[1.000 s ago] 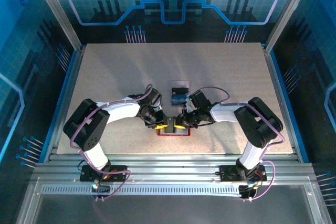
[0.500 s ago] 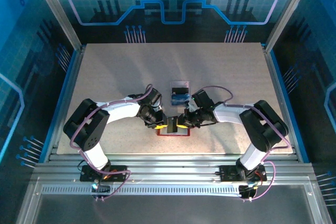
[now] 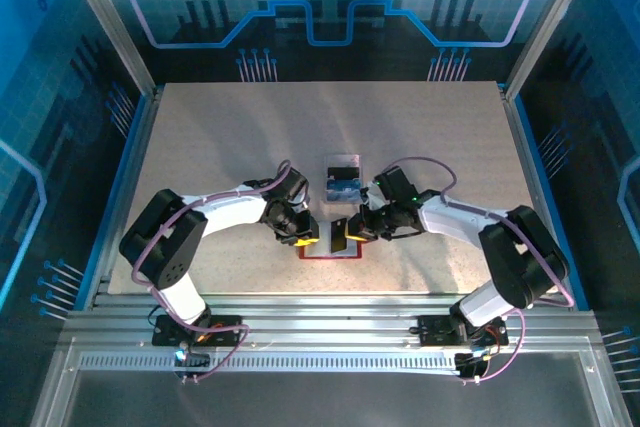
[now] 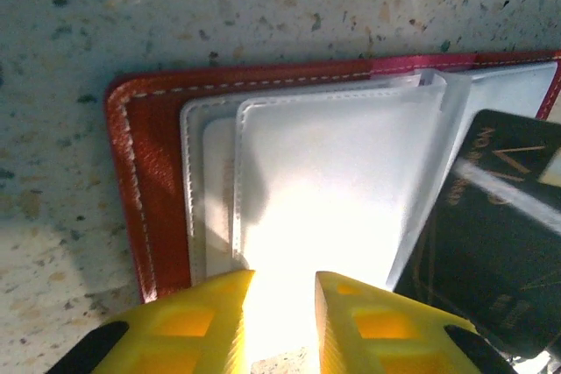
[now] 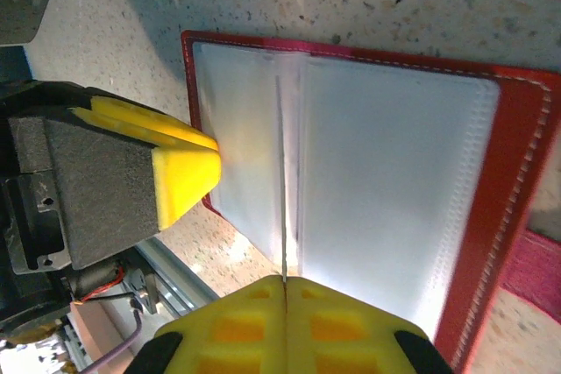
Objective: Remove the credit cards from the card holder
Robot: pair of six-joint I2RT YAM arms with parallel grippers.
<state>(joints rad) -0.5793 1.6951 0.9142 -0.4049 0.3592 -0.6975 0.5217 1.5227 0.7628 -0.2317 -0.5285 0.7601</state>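
Our right gripper (image 5: 285,291) is pinched tight on the dark card (image 4: 491,234), edge-up over the open card holder (image 4: 149,181) right below it. Our left gripper (image 4: 285,304), fingers slightly apart, rests on it alongside. The blue card (image 3: 342,189) lies just beyond both.

**Table (image 3: 200,147) with one open holder (image 4: 149,181) and two small things**

The pale, speckled table carries a red holder lying open and flat, clear pockets facing up. Its left end sits under the left fingers (image 4: 202,321), and its middle fold lies below the right fingers (image 5: 228,330). Just beyond both, in a clear tray, lies a blue card (image 3: 342,190). Right behind that is a dark rectangle (image 3: 342,163), too small to name.
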